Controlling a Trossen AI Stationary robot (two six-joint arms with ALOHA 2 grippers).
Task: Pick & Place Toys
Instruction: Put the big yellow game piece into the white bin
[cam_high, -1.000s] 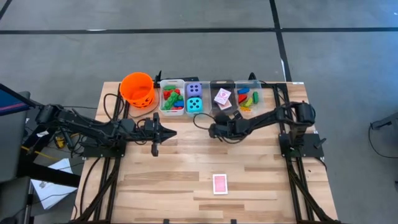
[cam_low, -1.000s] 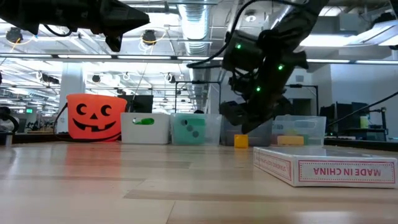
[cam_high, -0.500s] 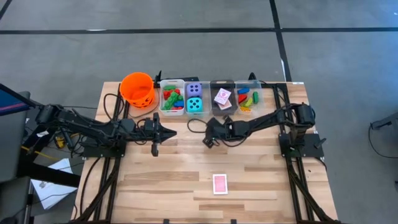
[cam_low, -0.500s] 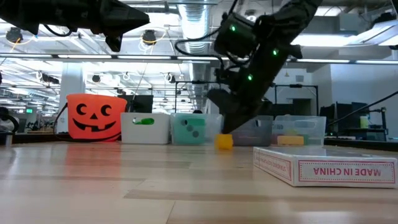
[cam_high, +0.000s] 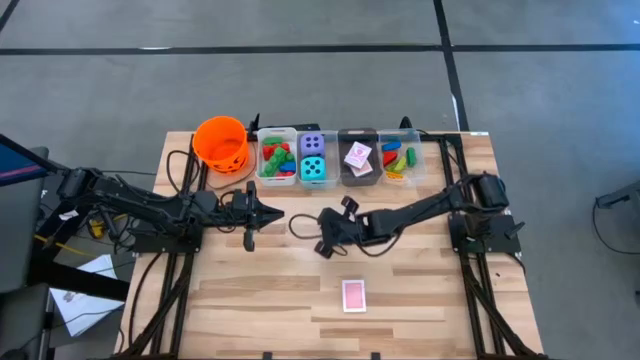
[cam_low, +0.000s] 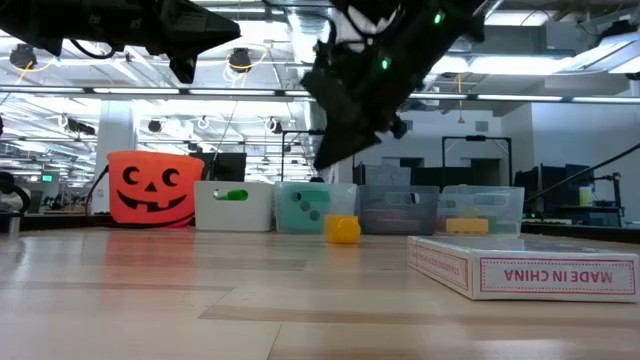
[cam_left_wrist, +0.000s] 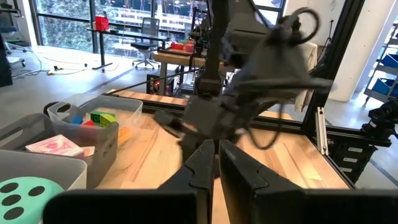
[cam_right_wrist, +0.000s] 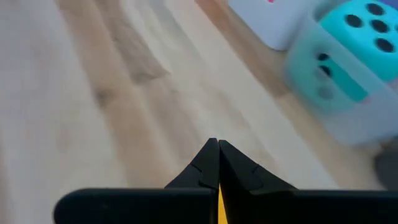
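My right gripper (cam_high: 323, 244) is over the middle of the table, shut, with a yellow brick (cam_low: 343, 229) under it at about table height. A yellow sliver (cam_right_wrist: 219, 202) shows between its fingers. My left gripper (cam_high: 249, 238) hovers shut and empty left of it, and shows in its own wrist view (cam_left_wrist: 216, 160). Coloured bricks lie in two clear bins (cam_high: 277, 160) (cam_high: 397, 157). A purple die (cam_high: 312, 144) and a teal die (cam_high: 313, 169) lie in a third. Pink-backed cards (cam_high: 358, 156) lie in a fourth. A pink card box (cam_high: 353, 295) lies flat near the front edge. My right gripper has the yellow brick below its two fingers. Only a narrow yellow strip (cam_right_wrist: 219, 202) shows in the gap behind the closed tips, and the fingers hide the rest. The fingers slant down toward the table's left and near side. Whether the brick touches the table, I cannot tell.
An orange pumpkin bucket (cam_high: 220, 142) stands at the far left of the bin row along the far edge. Cables trail on the table behind both grippers. Bare wood lies between the grippers and the card box (cam_low: 520, 270).
My right gripper has gone from just in front of the bins toward the table's left and near edge, the arm stretching out low. The yellow brick has gone with it, staying at about the same height.
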